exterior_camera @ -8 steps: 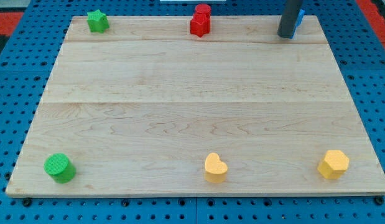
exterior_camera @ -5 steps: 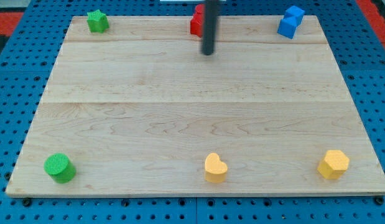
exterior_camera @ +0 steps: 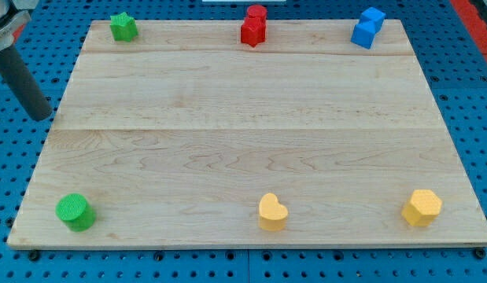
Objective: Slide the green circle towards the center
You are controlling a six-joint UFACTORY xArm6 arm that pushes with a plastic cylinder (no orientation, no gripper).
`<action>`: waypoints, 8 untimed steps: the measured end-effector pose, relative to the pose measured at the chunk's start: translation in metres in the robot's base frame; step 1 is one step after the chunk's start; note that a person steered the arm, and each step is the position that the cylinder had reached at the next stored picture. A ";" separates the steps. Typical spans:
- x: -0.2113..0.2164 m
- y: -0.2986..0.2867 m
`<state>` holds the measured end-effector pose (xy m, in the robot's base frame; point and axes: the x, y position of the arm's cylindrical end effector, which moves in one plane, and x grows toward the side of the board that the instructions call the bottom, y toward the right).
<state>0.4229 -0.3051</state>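
The green circle (exterior_camera: 75, 212) sits near the wooden board's (exterior_camera: 251, 134) bottom-left corner. My tip (exterior_camera: 42, 115) is at the view's left, just off the board's left edge, well above the green circle and apart from it. The rod slants up toward the view's top left.
A green star (exterior_camera: 123, 27) sits at the top left, a red block (exterior_camera: 254, 25) at top middle, a blue block (exterior_camera: 367, 27) at top right. A yellow heart (exterior_camera: 272, 211) is at bottom middle and a yellow hexagon (exterior_camera: 422, 207) at bottom right. Blue pegboard surrounds the board.
My tip has swept from the top right by the blue block, past the red block, to the left edge of the board. No block has moved.
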 end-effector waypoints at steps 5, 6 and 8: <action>0.186 0.054; 0.154 0.099; 0.154 0.077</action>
<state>0.5770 -0.2279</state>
